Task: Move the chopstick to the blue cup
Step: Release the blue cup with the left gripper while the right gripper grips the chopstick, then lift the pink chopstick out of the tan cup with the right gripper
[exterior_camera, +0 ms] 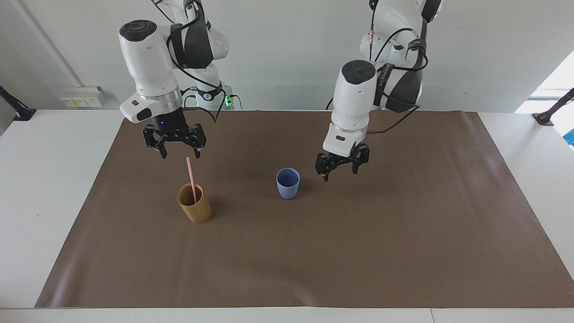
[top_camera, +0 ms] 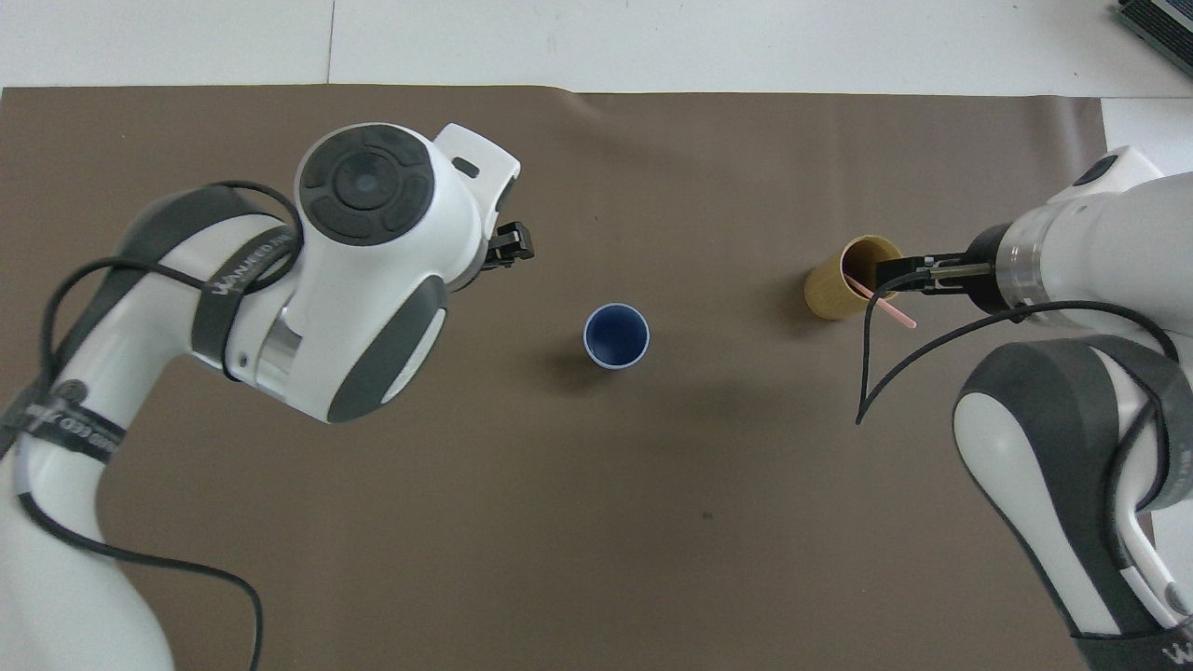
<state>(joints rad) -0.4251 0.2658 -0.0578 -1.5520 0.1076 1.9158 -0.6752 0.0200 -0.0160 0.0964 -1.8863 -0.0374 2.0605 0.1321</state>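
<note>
Two cups stand on our brown mat (exterior_camera: 403, 251). Our chopstick (exterior_camera: 191, 173) leans in the tan cup (exterior_camera: 194, 203), beside the empty blue cup (exterior_camera: 287, 182). Above the chopstick's tip, our right gripper (exterior_camera: 176, 152) hangs spread apart. Our left gripper (exterior_camera: 341, 169) hovers spread apart, holding nothing, over the mat beside the blue cup.

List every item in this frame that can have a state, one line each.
chopstick: leaning in the tan cup, not held.
tan cup: upright on the mat, holds the chopstick.
blue cup: upright, empty, free of both hands.
brown mat: flat on the table.
right hand: open, above the chopstick's top end.
left hand: open, raised over the mat beside the blue cup.
</note>
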